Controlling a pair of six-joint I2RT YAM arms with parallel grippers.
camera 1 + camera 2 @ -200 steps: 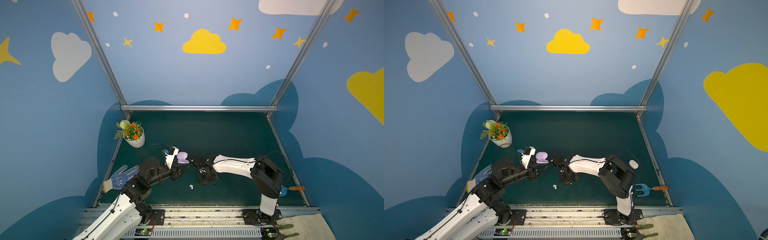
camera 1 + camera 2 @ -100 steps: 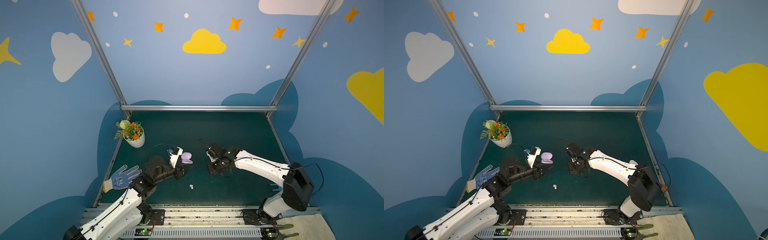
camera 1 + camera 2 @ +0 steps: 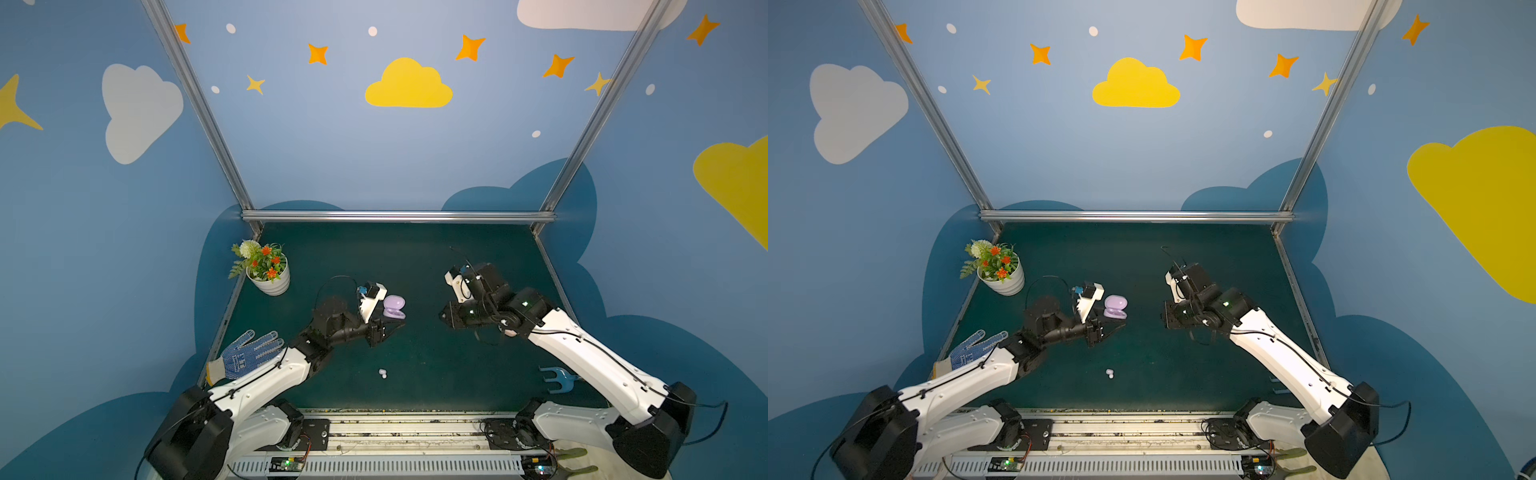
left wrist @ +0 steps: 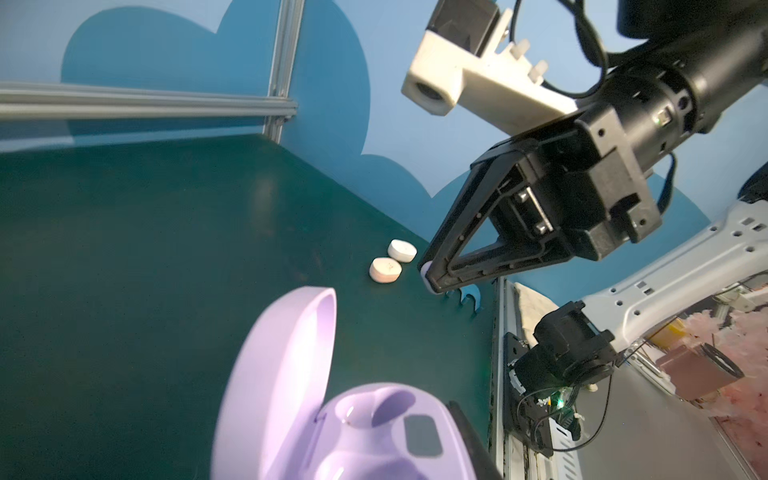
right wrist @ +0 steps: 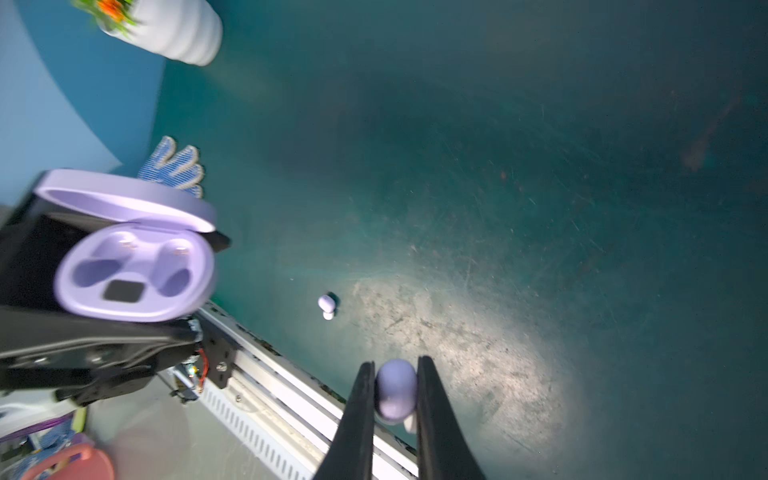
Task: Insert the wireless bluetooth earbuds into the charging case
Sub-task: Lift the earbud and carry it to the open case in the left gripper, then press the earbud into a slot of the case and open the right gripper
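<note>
Right end effector [image 5: 395, 365]: closed on 1 pale lavender bean-shaped plastic earbud [image 5: 395, 390].
Left end effector [image 3: 390, 323]: gripping the open lavender plastic charging case [image 5: 133, 266].
Relation: case lies left of the held earbud, well apart.

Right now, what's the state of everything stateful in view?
charging case: lid open, both sockets empty
left end effector: shut on the charging case
right end effector: shut on a lavender earbud
second lavender earbud: lying loose on the table
flower pot: upright
glove: lying flat
</note>
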